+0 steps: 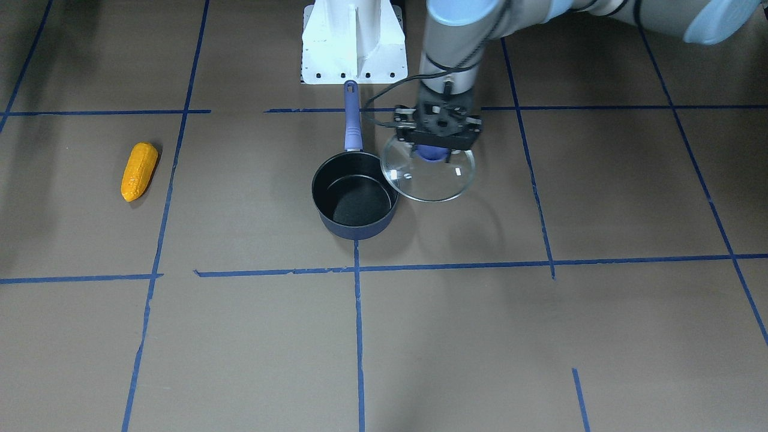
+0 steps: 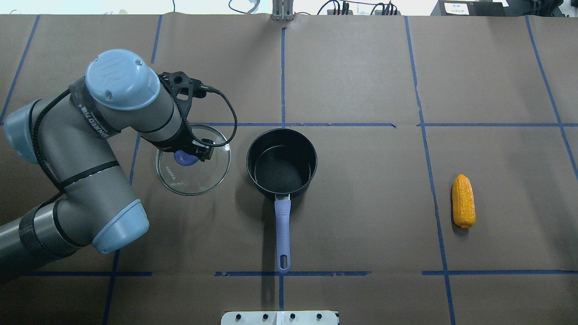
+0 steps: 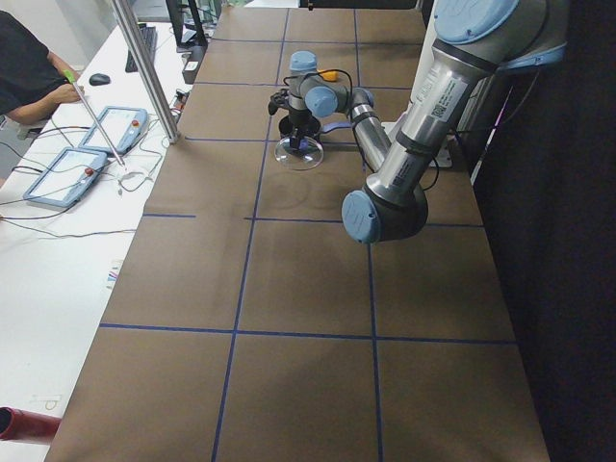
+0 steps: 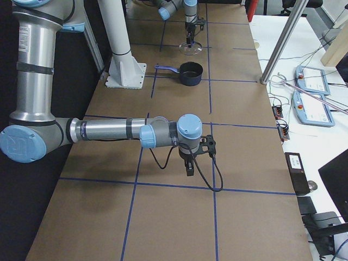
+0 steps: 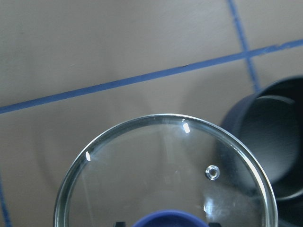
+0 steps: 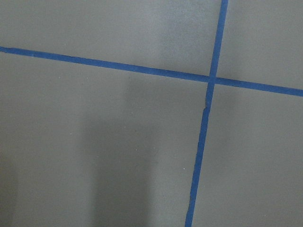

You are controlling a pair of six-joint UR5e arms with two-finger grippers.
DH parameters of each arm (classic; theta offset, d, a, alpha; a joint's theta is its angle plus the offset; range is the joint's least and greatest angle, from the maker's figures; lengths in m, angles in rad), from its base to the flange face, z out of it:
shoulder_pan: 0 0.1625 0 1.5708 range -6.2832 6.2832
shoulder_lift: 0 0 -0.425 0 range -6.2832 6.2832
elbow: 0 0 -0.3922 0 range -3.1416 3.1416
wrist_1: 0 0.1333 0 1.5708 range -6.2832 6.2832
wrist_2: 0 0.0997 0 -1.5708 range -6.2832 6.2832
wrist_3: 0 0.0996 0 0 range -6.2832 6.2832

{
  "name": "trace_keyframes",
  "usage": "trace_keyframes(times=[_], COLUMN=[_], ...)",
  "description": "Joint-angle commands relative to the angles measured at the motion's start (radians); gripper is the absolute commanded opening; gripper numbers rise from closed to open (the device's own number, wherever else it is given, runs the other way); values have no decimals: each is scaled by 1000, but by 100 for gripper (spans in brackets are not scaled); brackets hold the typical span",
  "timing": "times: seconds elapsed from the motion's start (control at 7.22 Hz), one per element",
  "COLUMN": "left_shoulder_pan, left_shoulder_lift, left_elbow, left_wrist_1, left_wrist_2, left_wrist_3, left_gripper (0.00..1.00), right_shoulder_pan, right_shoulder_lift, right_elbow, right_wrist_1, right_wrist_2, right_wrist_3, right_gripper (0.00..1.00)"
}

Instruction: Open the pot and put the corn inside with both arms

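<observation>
Left gripper (image 1: 433, 153) points straight down, clamped on the glass lid (image 1: 429, 182) — seemingly lifted — beside the pot (image 1: 355, 205); right gripper (image 4: 189, 172): empty, above the table; cannot tell whether open or closed.

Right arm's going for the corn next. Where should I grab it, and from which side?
Take the corn across its thick middle, straight down from above: it lies flat and its ends taper, so closing across the short width there should hold best.

The flat table (image 2: 361, 67), covered in brown paper and crossed by a grid of blue tape lines (image 2: 283, 76), carries a small round dark navy saucepan (image 2: 281, 162) upright near its middle. Its long periwinkle handle (image 2: 282, 225) points toward the white metal base plate (image 1: 354, 45). A yellow-orange ribbed toy corn cob (image 2: 463, 201) lies well apart, toward the robot's right.
</observation>
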Motion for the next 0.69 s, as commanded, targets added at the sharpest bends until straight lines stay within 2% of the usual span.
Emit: trace_keyframes(times=[0.0, 0.28, 0.55], left_shoulder_pan=[-1, -2, -2], left_shoulder_lift=[75, 89, 91], left_elbow=[52, 80, 112], left_wrist_1=[-74, -79, -88], left_wrist_2=[-3, -4, -87], left_wrist_3=[13, 16, 15], left_gripper=[10, 11, 15], right_shoulder_pan=[-3, -9, -12], right_shoulder_lift=[0, 0, 0], right_elbow=[0, 0, 0], right_wrist_1=[1, 1, 0], right_wrist_2=[0, 0, 0], right_wrist_3=[2, 3, 3], right_gripper=[100, 100, 100])
